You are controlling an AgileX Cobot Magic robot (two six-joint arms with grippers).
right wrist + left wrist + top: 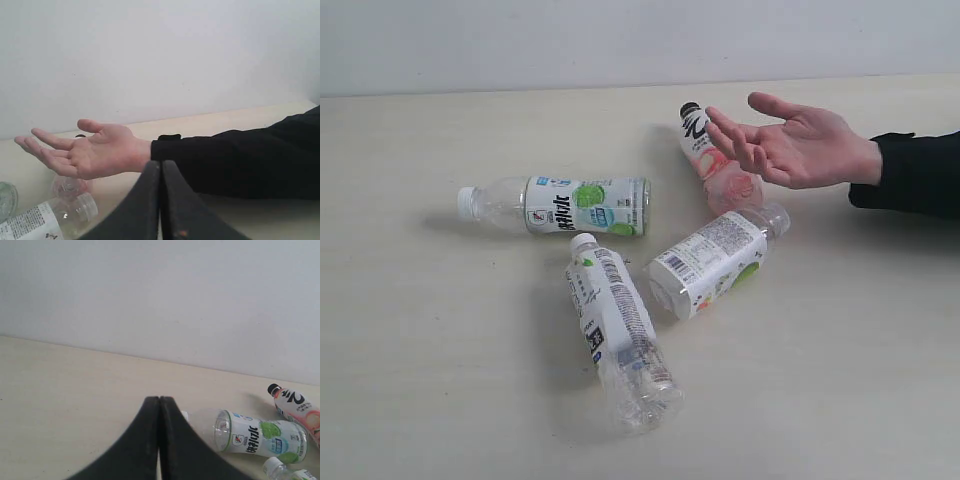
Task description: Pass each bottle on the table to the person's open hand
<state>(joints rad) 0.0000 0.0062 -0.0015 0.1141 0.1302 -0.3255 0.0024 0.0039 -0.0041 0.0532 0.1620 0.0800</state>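
Note:
Four bottles lie on their sides on the cream table [410, 340]. One white-capped bottle [558, 205] lies at the left, another [620, 335] points toward the front, a third [715, 260] sits right of centre. The black-capped pink bottle [715, 160] lies at the back, partly under the person's open hand [795, 145], which hovers palm up from the right. Neither gripper appears in the exterior view. My left gripper [159, 401] is shut and empty, short of the left bottle [260, 436]. My right gripper [160, 164] is shut and empty, well short of the hand [92, 152].
A plain white wall [620, 40] runs along the table's far edge. The person's black sleeve [915, 170] stretches over the table's right side, and in the right wrist view the sleeve [240, 160] lies well beyond my shut fingers.

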